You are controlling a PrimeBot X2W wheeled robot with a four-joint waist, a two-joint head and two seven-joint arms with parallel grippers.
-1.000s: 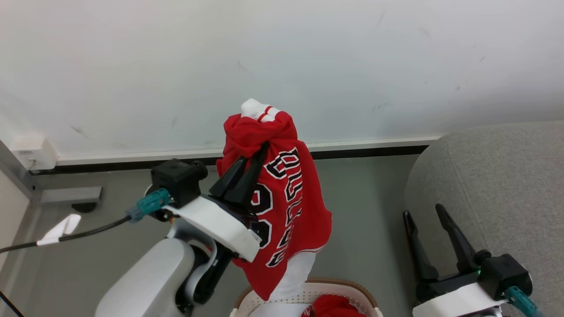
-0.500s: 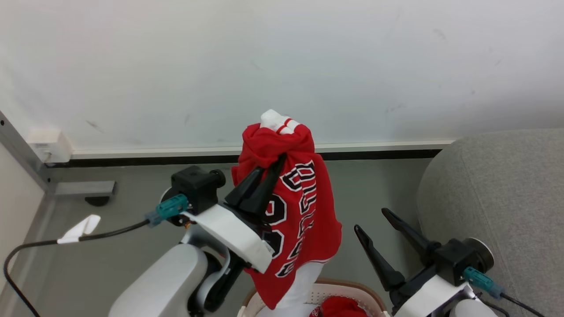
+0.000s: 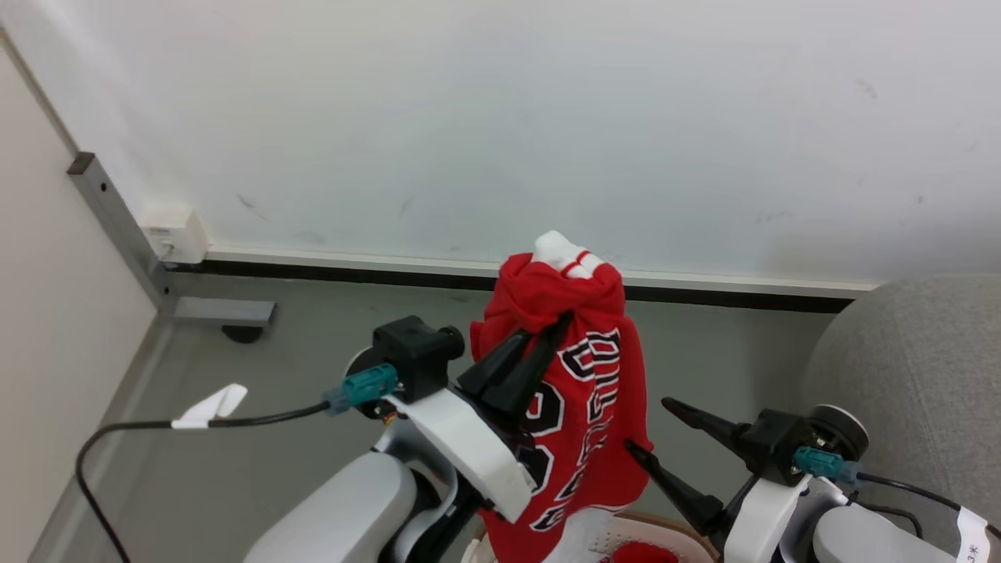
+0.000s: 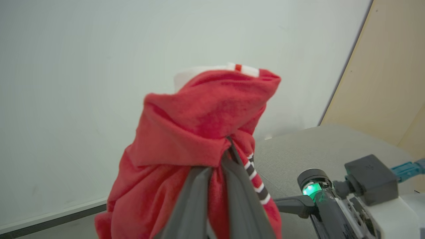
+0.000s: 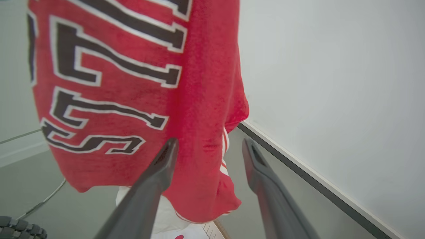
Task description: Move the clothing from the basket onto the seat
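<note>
The left gripper (image 3: 560, 319) pinches the bunched top of the red clothing (image 3: 596, 407) hanging over the basket (image 3: 666, 522), while the right gripper (image 3: 647, 424) gapes wide at its lower edge.

Red jersey (image 5: 126, 99) hangs close, lettering sideways; right end effector (image 5: 209, 143) spread wide, jersey edge between jaws; wall (image 5: 332, 83) beyond.
</note>
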